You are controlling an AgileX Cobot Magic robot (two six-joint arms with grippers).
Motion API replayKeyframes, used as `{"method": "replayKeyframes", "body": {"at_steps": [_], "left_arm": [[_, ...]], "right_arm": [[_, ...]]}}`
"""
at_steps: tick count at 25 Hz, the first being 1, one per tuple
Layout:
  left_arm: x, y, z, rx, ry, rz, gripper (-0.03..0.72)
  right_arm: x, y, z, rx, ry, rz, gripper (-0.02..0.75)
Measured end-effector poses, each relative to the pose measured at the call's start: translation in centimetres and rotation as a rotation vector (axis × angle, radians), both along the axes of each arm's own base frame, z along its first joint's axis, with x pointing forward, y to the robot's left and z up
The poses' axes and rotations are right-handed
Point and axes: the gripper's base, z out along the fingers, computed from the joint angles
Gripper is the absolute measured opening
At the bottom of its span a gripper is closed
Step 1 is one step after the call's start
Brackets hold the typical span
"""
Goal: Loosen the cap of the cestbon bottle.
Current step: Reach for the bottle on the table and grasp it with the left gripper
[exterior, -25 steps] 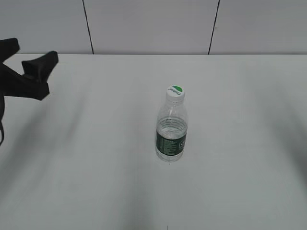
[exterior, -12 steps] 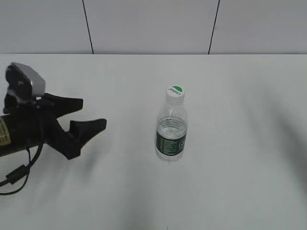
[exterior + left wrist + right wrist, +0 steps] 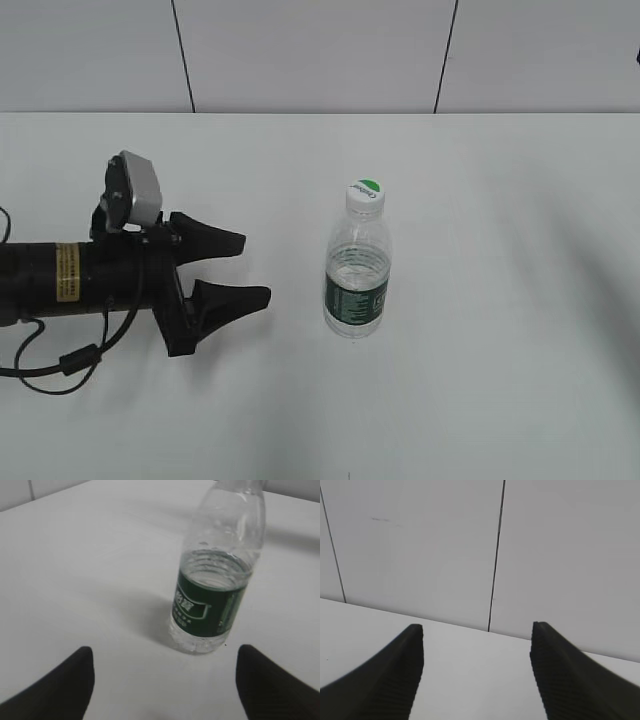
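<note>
Both end effectors gape: left end effector (image 3: 250, 268) near the upright cestbon bottle (image 3: 357, 270), right end effector (image 3: 476, 635) facing the wall.

Your left arm (image 3: 70, 280) lies low and nearly level, reaching in from the left edge of the exterior view. Its left gripper (image 3: 256, 268) points rightward with the two dark fingers spread wide apart and nothing between them. Your right gripper (image 3: 476, 650) shows only in its own wrist view, fingers likewise parted and empty, aimed level toward the far wall.
</note>
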Motion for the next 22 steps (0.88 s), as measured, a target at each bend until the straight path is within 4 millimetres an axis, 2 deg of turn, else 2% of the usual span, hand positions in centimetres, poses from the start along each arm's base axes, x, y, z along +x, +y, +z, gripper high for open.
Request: {"method": "replayKeyframes", "body": {"at_steps": [8,22], "left_arm": [[1.7,-1.2,-1.0,-0.045,-0.017,-0.086,0.522],[2.0,-5.4,-2.7,-0.060,-0.007,-0.188,0.521]], "right_arm": [[0.0,0.0,0.0,0.000,-0.003,0.003,0.518],[0.0,0.0,0.0,0.000,-0.003,0.004,0.517]]}}
